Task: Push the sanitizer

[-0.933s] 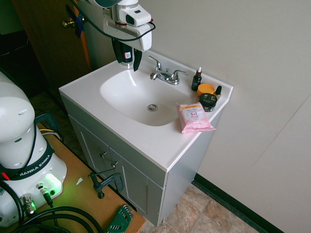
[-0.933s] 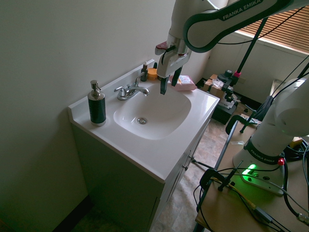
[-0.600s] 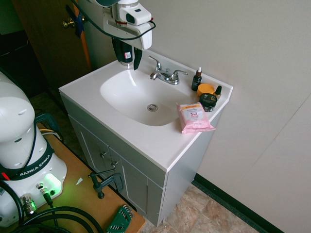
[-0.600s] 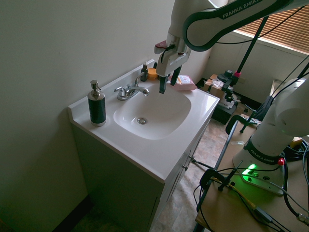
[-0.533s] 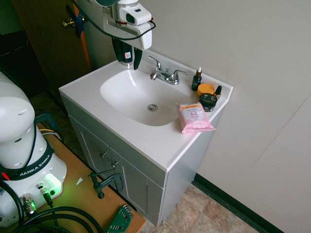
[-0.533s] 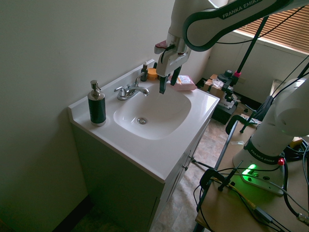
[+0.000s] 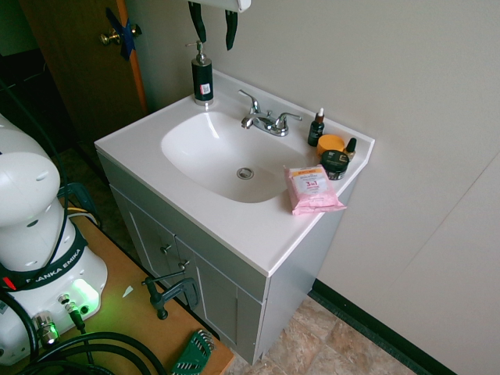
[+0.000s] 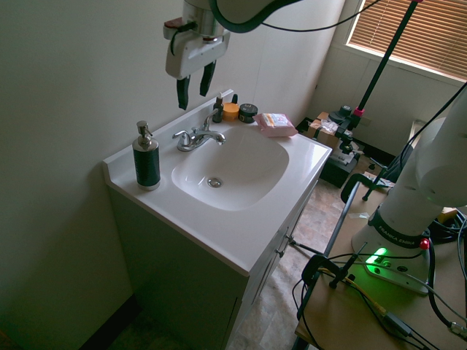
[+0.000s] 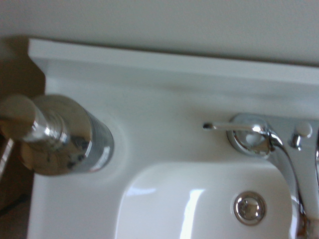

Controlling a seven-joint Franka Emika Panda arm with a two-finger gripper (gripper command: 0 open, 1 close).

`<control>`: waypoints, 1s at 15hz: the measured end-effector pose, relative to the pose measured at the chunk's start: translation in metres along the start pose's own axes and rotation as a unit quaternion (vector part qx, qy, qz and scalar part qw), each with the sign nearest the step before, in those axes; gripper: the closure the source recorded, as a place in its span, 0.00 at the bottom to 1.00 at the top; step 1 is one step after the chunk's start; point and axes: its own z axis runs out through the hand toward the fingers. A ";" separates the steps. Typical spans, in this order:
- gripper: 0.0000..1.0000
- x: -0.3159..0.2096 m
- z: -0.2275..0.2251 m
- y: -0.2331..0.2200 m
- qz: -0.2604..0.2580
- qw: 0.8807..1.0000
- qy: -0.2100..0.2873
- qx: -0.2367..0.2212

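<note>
Sanitizer (image 7: 202, 79) stands upright at the vanity's (image 7: 234, 226) back corner, beside the sink basin (image 7: 226, 156). The claw (image 8: 191, 86), released with its 2 fingers spread and pointing down, hangs well above, offset toward the faucet (image 8: 195, 136). Any push must start with descent to the bottle's faucet side.

The tool (image 8: 193, 87) hangs open above the sanitizer, offset toward the faucet (image 8: 197, 136).

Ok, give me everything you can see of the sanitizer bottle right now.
The tall black cylindrical pump bottle has a silver pump head and a small white-and-red label facing the first exterior camera. Its body looks glossy; from above, the wrist view shows a shiny chrome top. It stands upright at the back corner of the white vanity top, beside the basin, apart from the chrome faucet. Nothing else touches it.
</note>
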 end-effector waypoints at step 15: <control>1.00 -0.030 0.003 -0.102 -0.042 0.999 -0.003 -0.028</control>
